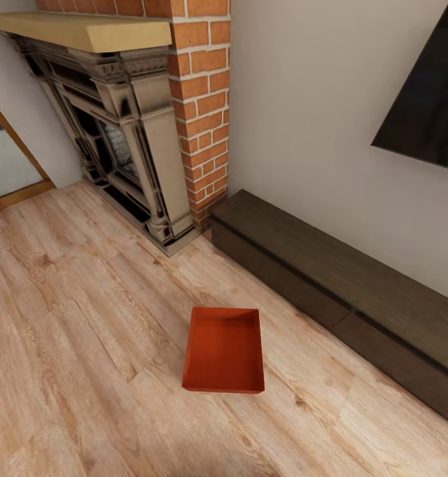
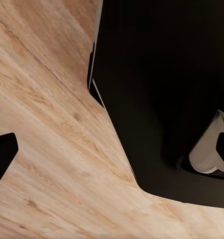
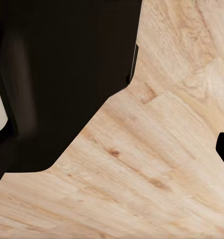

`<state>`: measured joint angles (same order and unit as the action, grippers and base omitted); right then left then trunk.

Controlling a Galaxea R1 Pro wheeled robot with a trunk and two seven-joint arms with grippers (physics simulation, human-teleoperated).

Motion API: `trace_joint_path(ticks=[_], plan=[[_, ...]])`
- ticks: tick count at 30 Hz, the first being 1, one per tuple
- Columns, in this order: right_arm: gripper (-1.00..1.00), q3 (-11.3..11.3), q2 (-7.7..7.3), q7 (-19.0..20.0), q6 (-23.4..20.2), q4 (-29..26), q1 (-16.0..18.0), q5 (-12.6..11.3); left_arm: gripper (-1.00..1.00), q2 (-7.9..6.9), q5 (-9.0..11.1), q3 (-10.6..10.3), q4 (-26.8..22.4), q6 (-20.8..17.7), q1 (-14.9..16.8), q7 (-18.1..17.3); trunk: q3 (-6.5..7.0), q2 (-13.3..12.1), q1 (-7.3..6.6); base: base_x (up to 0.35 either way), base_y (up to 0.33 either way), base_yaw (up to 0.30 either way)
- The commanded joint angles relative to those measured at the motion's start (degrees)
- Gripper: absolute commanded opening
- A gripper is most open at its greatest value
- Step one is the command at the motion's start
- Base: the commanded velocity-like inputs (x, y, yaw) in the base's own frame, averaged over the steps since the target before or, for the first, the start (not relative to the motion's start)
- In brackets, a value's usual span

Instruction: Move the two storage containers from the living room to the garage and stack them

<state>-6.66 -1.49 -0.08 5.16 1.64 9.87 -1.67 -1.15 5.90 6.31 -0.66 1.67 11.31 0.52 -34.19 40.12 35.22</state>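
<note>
While the head camera looked down over the living room, one orange-red rectangular storage container with thin plain walls and no lid [image 1: 224, 349] sat flat on the light wood plank floor [image 1: 71, 331], open side up and with nothing inside it. It lay out in the open boards, near the long dark low wooden bench [image 1: 343, 285] that ran along the pale wall, but apart from it. Beyond the container, an ornate grey-brown fireplace surround [image 1: 128, 132] stood against a red brick chimney [image 1: 201, 99], topped by a plain light wooden mantel shelf [image 1: 85, 30]. The near end of the bench came up just beside the foot of the brickwork. A flat black wall-mounted TV [image 1: 426, 99] hung on the wall above the bench. At the far left edge, a wood-framed glazed door [image 1: 5, 162] met the floor.

Each wrist camera looked down at the same plank floor past a large black part of the robot's own body [image 2: 162, 89], blurred and close to the lens. I could tell that both the left and the right fingers were wide apart, since black fingertips showed at the side edges of the wrist views.
</note>
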Motion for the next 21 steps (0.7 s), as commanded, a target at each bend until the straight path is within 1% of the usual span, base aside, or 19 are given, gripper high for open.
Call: trace_joint_path(ticks=[1,21], plan=[[1.0,-0.4,0.0,0.0,0.3,0.2,0.1,-0.2,1.0,0.0,0.4,0.2,0.1,0.2,0.0,0.0,-0.23,0.5,0.23,0.0,0.0,0.0],[1.0,-0.5,0.0,-0.1,0.2,0.2,0.0,-0.1,1.0,-0.08,0.5,0.3,0.2,0.2,0.0,0.0,-3.82,8.5,4.63,0.0,0.0,0.0]])
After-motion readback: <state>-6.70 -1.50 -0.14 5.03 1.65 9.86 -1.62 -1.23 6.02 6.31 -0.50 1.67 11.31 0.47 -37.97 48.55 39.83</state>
